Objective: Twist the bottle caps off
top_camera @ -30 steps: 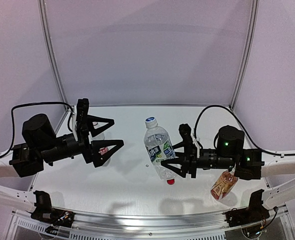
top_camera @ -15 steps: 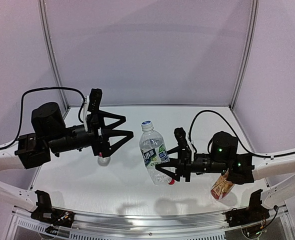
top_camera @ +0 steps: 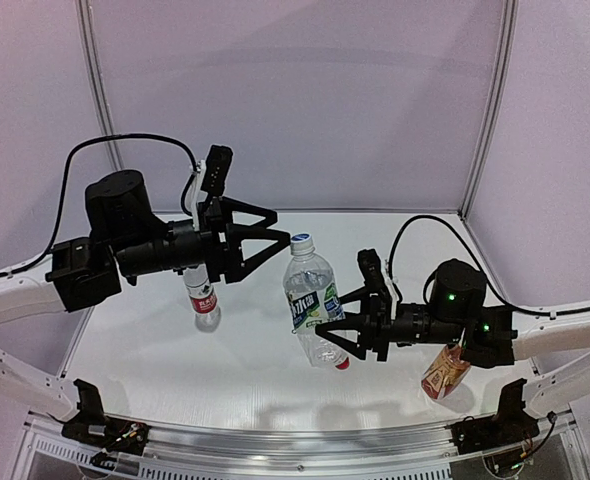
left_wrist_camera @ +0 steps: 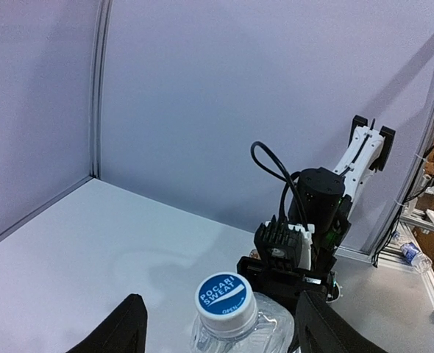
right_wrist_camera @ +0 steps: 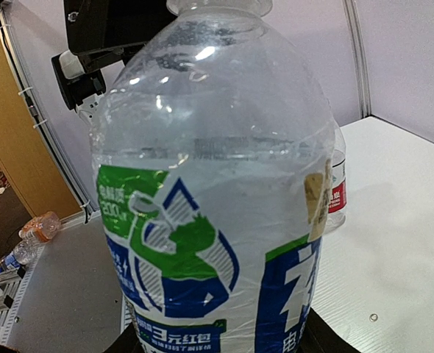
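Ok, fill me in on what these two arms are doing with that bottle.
The right gripper clamps the body of the green-blue labelled bottle, holding it tilted. The left gripper is at its top, open, with a finger either side of the blue-and-white cap, not yet gripping it. That cap is on. A red cap lies on the table by the held bottle's base, and the red-label bottle stands beyond the left arm.

The clear bottle (top_camera: pixel 311 300) at centre frame wears a green, blue and white label. Its cap (left_wrist_camera: pixel 225 293) is blue with white lettering and a white rim. Left of centre, a second bottle (top_camera: pixel 204 298) has a red label. At lower right, the amber bottle (top_camera: pixel 447 370) shows red and gold. A red cap (top_camera: pixel 343 363) sits on the white table (top_camera: pixel 255 370).
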